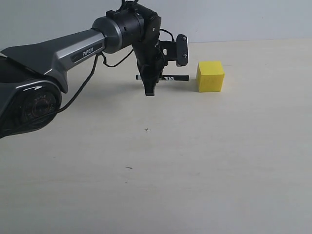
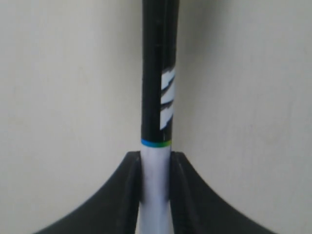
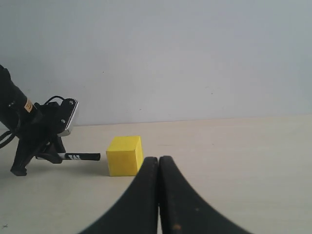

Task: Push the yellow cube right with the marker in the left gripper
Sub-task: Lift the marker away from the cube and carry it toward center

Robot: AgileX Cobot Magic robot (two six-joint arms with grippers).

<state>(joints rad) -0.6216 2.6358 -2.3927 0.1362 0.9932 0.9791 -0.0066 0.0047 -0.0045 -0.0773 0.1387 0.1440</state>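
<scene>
The yellow cube (image 1: 210,76) sits on the pale table at the back, right of centre. My left gripper (image 1: 149,90) points down just left of it and is shut on the marker (image 1: 168,78), which lies level with its black cap end toward the cube, a small gap short of the cube's left face. In the left wrist view the marker (image 2: 157,112) runs straight out from between the fingers (image 2: 130,195), clamped on its white barrel. The right wrist view shows the cube (image 3: 125,155), the marker (image 3: 78,157) and my right gripper (image 3: 158,163) shut on nothing, its fingers pressed together.
The thick grey and black arm (image 1: 53,56) marked "PiPER" reaches in from the left with a black cable hanging below it. A pale wall (image 1: 243,19) closes the back of the table (image 1: 195,170).
</scene>
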